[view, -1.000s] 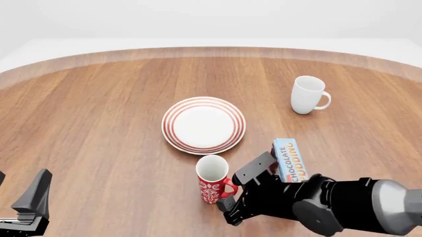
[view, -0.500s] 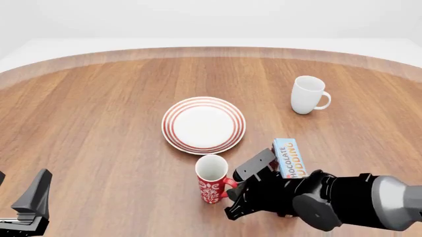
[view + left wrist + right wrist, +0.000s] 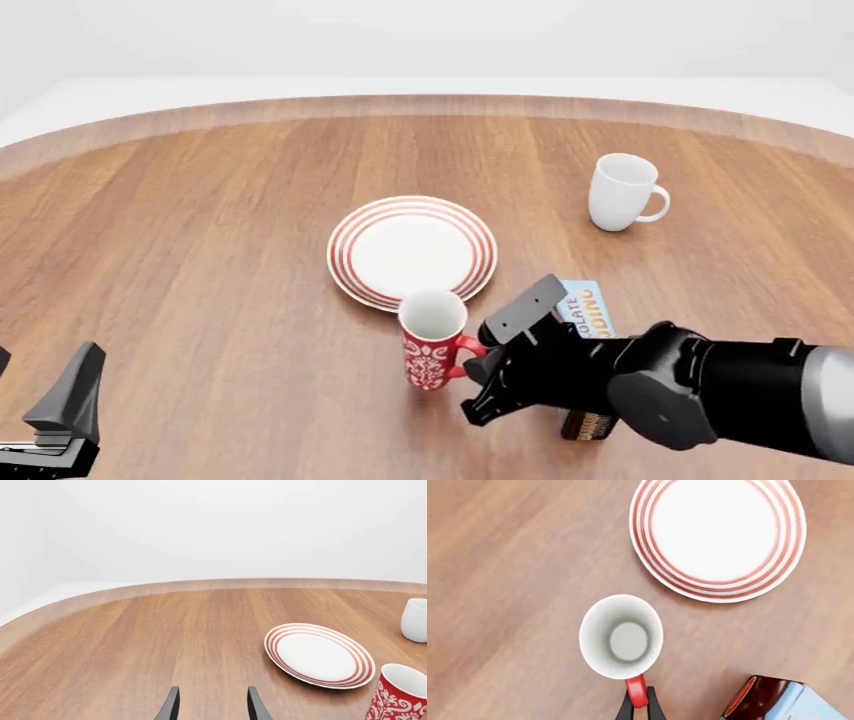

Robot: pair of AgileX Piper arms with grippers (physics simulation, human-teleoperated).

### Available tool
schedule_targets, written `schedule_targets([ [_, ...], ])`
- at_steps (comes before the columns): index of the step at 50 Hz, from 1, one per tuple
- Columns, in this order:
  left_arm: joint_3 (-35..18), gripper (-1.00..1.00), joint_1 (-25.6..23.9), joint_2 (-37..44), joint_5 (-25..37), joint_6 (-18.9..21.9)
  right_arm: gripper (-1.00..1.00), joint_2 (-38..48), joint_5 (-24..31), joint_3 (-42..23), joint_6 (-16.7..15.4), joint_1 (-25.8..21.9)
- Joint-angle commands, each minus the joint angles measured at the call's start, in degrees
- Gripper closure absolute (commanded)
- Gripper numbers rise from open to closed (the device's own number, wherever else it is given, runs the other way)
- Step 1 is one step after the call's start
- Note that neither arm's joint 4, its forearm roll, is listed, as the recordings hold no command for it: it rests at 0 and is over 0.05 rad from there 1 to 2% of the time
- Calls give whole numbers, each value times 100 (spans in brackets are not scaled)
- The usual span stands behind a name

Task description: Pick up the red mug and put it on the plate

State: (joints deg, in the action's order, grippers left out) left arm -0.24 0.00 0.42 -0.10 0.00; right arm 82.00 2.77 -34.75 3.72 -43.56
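Observation:
The red mug (image 3: pixel 430 345) with its white pattern hangs upright just in front of the plate (image 3: pixel 411 250), its rim overlapping the plate's near edge in the front view. My right gripper (image 3: pixel 470 362) is shut on the mug's red handle (image 3: pixel 636 690), and its thin fingers pinch that loop in the right wrist view. The mug's white inside (image 3: pixel 621 636) faces the wrist camera, with the red-ringed plate (image 3: pixel 717 535) beyond it. My left gripper (image 3: pixel 60 415) rests at the near left, far from both, its fingers (image 3: pixel 172 706) apart with nothing between them. The left wrist view shows the mug (image 3: pixel 400 695) and plate (image 3: pixel 319 654).
A plain white mug (image 3: pixel 622 192) stands at the far right. A blue chocolate pudding box (image 3: pixel 587 310) lies right beside my right arm, partly hidden by it, and shows close to the held mug as the box (image 3: pixel 774 700). The table's curved far edge (image 3: pixel 427 100) runs behind.
My right gripper has lifted the red mug by its handle and carried it a little toward the plate. The right arm now covers more of the pudding box. The left arm stayed put.

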Motion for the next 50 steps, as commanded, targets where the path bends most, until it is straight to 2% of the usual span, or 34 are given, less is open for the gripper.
schedule_targets([
  [1,0,-100,0,0,0,0,100,-500,453,-248,-162,81],
  [6,0,-100,0,0,0,0,100,-750,773,-468,-341,202],
  [18,0,-100,0,0,0,0,100,-932,1109,-858,-626,404],
  [50,0,-100,0,0,0,0,100,337,801,-2010,-934,686],
])
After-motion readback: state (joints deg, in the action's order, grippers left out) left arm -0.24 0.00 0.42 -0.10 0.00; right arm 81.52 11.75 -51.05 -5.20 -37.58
